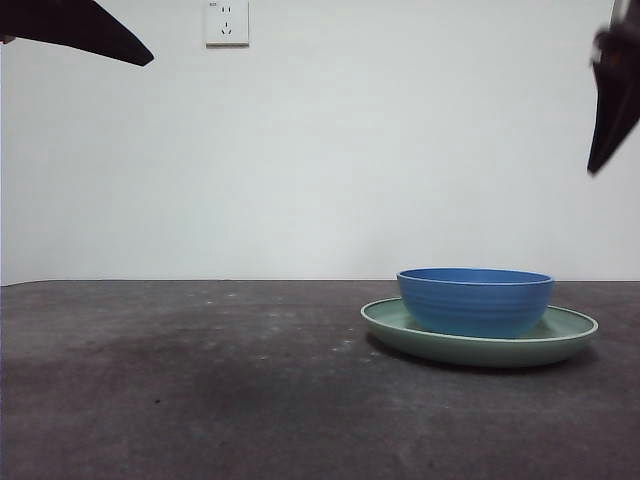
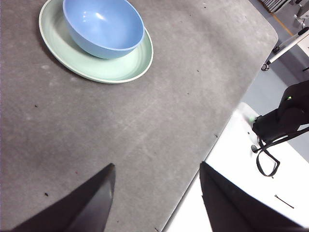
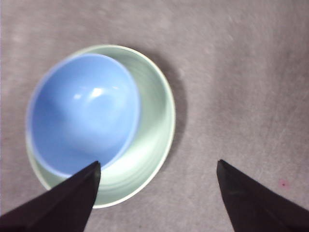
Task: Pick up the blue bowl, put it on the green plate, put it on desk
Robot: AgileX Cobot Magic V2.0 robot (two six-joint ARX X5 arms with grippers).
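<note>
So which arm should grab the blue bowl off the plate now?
Probably the right. Its open gripper hangs almost above the blue bowl, which sits in the green plate. The left gripper, also open, is farther away over bare desk near its edge.

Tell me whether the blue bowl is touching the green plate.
Touching. In the front view the blue bowl sits inside the green plate, its base below the plate's rim with no gap; both wrist views show it resting there, off-centre.
</note>
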